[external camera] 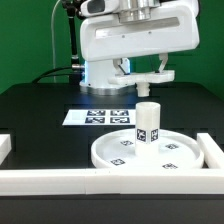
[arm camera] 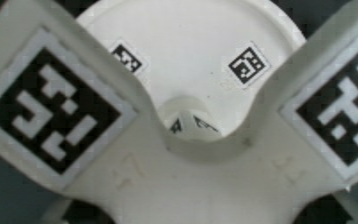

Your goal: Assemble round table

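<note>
Exterior view: leg [external camera: 147, 122] upright at the centre of the disc [external camera: 150, 155], near middle of the bench [external camera: 40, 110]; end effector [external camera: 143, 86] closed on the base [arm camera: 60, 95] just above, not yet fitted on.

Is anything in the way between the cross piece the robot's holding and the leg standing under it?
Nothing visible. The cross-shaped base hangs in the gripper right above the upright leg on the round disc, with only open air between them.
</note>
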Robot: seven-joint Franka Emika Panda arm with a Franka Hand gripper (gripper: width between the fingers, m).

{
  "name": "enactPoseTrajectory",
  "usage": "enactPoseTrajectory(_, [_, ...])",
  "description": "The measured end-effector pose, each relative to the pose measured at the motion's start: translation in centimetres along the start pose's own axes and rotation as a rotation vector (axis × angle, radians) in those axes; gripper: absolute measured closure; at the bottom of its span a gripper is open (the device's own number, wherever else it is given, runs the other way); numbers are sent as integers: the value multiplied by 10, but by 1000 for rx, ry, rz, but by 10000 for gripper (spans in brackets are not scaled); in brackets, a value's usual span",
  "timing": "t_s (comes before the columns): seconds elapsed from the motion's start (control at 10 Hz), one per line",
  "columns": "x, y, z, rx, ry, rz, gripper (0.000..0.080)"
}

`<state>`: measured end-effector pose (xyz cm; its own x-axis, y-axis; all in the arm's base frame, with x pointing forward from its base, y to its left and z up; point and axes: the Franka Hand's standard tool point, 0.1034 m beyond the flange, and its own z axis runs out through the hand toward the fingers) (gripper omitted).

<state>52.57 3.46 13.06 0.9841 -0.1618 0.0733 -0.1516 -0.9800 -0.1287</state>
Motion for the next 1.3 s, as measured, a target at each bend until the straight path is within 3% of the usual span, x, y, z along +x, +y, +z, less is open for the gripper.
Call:
enactPoseTrajectory(0.3, [36, -1, 11, 25, -87, -198, 347])
enactPoseTrajectory(0.8, [38, -6, 13, 12, -45, -212, 347])
enactPoseTrajectory(1.3, [38, -1, 10, 7, -18, -226, 347])
